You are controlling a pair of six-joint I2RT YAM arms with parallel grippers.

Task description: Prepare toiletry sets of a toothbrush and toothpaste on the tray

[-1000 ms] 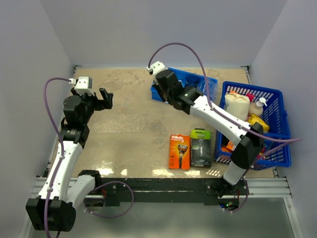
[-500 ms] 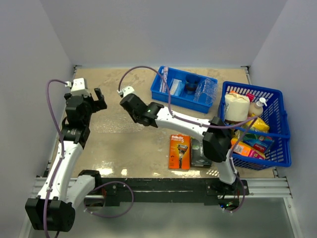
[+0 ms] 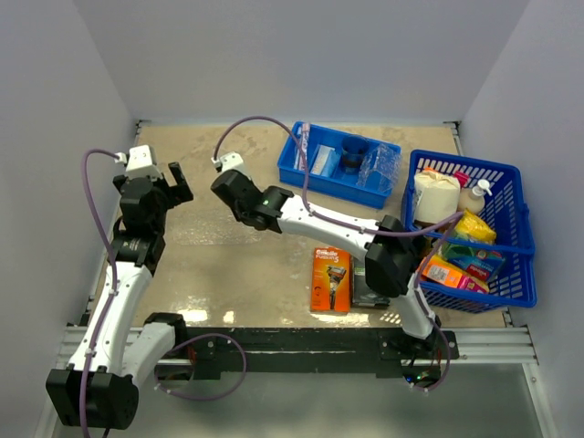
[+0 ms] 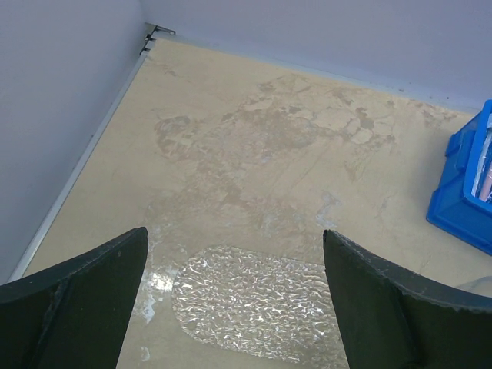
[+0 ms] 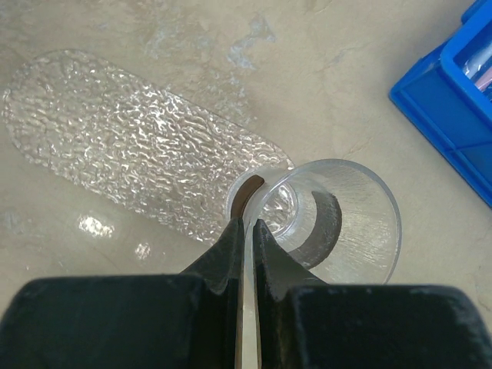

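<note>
The clear tray (image 3: pixel 219 228) lies faint on the beige table; its dimpled floor shows in the left wrist view (image 4: pixel 254 307) and the right wrist view (image 5: pixel 115 146). My right gripper (image 5: pixel 246 223) is shut on the wall of a clear round cup (image 5: pixel 338 215), held just above the tray's right end; in the top view this gripper (image 3: pixel 230 193) hides the cup. My left gripper (image 3: pixel 176 185) hangs open over the tray's left end (image 4: pixel 234 234), holding nothing. The toothbrush (image 3: pixel 304 146) and the toothpaste (image 3: pixel 321 161) box lie in the blue bin (image 3: pixel 342 187).
The blue bin also holds a dark cup (image 3: pixel 351 160) and a crinkled clear bag (image 3: pixel 379 164). A blue lattice basket (image 3: pixel 511 292) of assorted goods stands at the right. An orange razor pack (image 3: pixel 331 278) and a black-green one (image 3: pixel 370 274) lie near the front edge.
My right arm has swung left from the blue bin to the tray's right end, carrying the cup. My left gripper has drawn back a little to the left, still open.
</note>
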